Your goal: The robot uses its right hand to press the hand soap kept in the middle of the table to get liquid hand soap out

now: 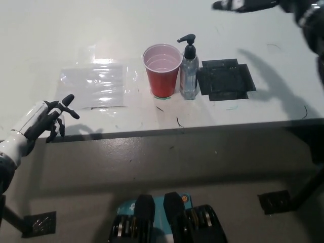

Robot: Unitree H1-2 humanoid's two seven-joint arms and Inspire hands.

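Head view: the hand soap bottle (189, 71) is seen upright near the middle of the table (61, 35), just beside a red cup (162, 71), with a black tray (225, 80) on its other side. The pump head should be met squarely from above and pressed straight down, so that neither bottle nor cup is tipped. The black right robot hand (243, 5) is held high above the table, fingers extended and empty, while the white left robot hand (48, 119) is rested at the table's near edge, open and holding nothing.
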